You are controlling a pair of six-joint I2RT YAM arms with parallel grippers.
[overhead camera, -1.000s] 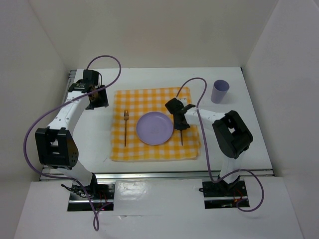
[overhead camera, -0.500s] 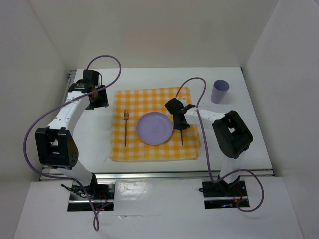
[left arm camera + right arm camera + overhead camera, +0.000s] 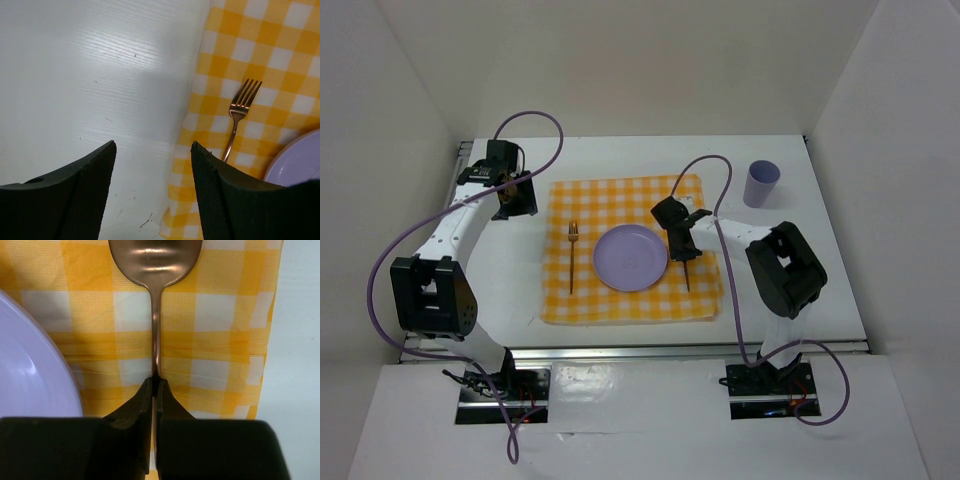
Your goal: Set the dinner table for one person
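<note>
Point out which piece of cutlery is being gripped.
The copper-coloured metal spoon, right of the round lilac plate, pinched by the right end effector; the copper fork lies free left of it.

White arms (image 3: 460, 225), black end effectors (image 3: 152, 150)

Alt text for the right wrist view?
Right gripper shut on the handle of a copper spoon over a yellow checked cloth, bowl pointing away. Lilac plate rim at left, white table at right.
</note>
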